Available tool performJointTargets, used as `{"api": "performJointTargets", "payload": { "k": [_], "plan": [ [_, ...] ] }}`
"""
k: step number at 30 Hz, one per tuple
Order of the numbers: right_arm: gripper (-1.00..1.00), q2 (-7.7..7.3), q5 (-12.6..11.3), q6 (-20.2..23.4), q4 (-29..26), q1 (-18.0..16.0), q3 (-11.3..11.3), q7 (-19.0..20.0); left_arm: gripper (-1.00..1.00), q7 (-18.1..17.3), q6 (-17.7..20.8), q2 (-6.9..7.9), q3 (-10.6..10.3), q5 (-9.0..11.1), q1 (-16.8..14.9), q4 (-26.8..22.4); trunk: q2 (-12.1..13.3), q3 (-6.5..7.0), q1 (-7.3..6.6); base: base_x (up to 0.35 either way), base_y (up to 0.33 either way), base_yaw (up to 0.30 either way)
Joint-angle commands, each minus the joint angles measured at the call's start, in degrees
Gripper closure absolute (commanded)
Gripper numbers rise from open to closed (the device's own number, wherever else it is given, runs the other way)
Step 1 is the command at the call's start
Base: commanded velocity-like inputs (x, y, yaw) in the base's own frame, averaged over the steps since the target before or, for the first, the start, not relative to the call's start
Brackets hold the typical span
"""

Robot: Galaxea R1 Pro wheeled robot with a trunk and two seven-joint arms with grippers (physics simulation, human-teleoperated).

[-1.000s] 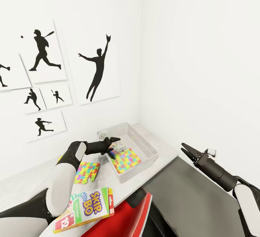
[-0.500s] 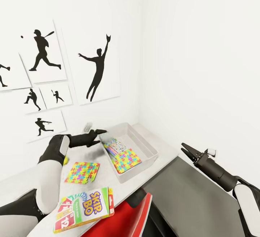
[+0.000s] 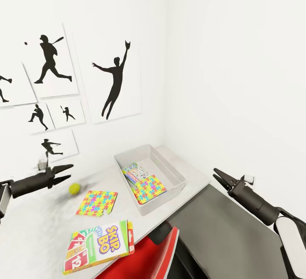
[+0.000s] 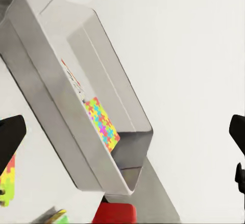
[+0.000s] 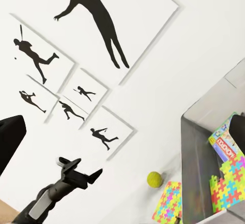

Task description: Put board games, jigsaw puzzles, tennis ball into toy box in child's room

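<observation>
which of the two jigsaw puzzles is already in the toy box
The jigsaw puzzle lying inside the toy box, beside a game box; the other puzzle lies on the table.

I see the white bench [image 3: 38,224] running along the wall with the sports pictures and ending in the room's corner. At that corner end sits the grey toy box [image 3: 170,169], its long side near the bench's end edge. Just beside the box, toward the middle of the bench, a jigsaw puzzle [image 3: 97,203] lies flat. The tennis ball [image 3: 75,189] rests close to the puzzle's wall-side corner, apart from it. At the front edge lies the Skip-Bo board game [image 3: 100,245], flat, one corner reaching the edge.
</observation>
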Motion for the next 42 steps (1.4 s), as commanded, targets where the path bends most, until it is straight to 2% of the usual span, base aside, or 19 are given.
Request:
{"api": "performJointTargets", "payload": {
  "k": [1, 4, 8, 26, 32, 42],
  "plan": [
    [-1.00, 0.02, -0.1, 0.3, 0.0, -0.1, -0.1, 0.1, -1.00, -0.7, -0.6, 0.43, 0.2, 0.0, 1.2, -0.2, -0.1, -0.10, 0.02, 0.000, 0.000, 0.000],
    [-1.00, 0.06, 0.0, 0.3, 0.0, -0.1, 0.0, 0.0, -1.00, -1.3, -2.0, 0.99, 0.3, 0.0, 2.8, -0.9, -0.1, -0.10, 0.02, 0.000, 0.000, 0.000],
    [-1.00, 0.24, 0.0, 0.3, 0.0, -0.1, 0.0, -0.1, -1.00, -1.3, -2.7, 1.26, 0.3, -0.2, 3.4, -1.2, -0.1, -0.10, 0.02, -0.055, 0.000, 0.000],
    [-1.00, 0.80, 0.0, 0.1, -0.2, -0.1, 0.5, -0.7, -1.00, -0.8, -3.6, 1.78, 0.2, -0.4, 3.7, -1.6, -0.1, -0.08, 0.02, -0.110, 0.023, 0.011],
    [-1.00, 0.84, 2.2, 0.1, -0.2, -0.1, 0.5, -0.7, -1.00, -0.9, -4.8, 1.87, 0.1, -0.4, 3.7, -1.6, -0.1, 0.18, 0.02, -0.051, 0.013, 0.171],
    [-1.00, 0.89, 2.9, 0.1, -0.2, -0.1, 0.6, -0.8, -1.00, -0.9, -5.1, 1.88, 0.1, -0.4, 3.7, -1.6, -0.1, 0.32, 0.02, -0.173, 0.056, 0.056]
  ]
}}
